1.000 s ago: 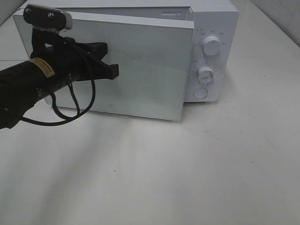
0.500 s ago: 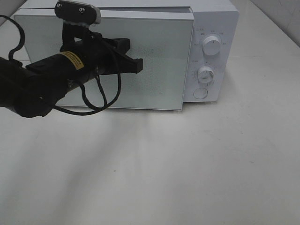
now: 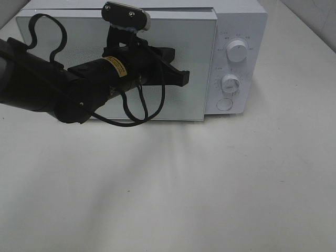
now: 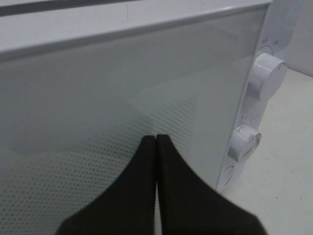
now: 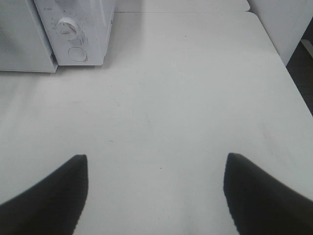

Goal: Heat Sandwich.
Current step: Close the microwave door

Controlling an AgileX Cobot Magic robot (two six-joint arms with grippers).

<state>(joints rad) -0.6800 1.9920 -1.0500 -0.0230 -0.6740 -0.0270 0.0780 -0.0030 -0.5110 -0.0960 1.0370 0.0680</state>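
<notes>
The sandwich is hidden; no bread or lettuce shows in any view. The white microwave [image 3: 239, 21] stands at the back of the table, and its frosted glass door [image 3: 194, 42] lies nearly flat against its front. My left gripper [image 3: 184, 77] is shut with nothing in it, and its tips rest at the door's right-hand half. In the left wrist view the black fingers [image 4: 168, 166] meet right at the dotted glass of the door [image 4: 98, 88]. My right gripper [image 5: 155, 157] hangs open over bare table, holding nothing.
Two white knobs [image 3: 237, 51] [image 3: 230, 83] and a round button [image 3: 224, 104] sit on the microwave's right panel. A black cable [image 3: 131, 118] loops under the left arm. In the right wrist view the microwave [image 5: 73, 29] stands far off and the table edge [image 5: 288, 73] runs alongside.
The left arm has swept rightward across the door, its tips going from about the middle to the right half. The door has swung from ajar to nearly flush. The right gripper shows no change.
</notes>
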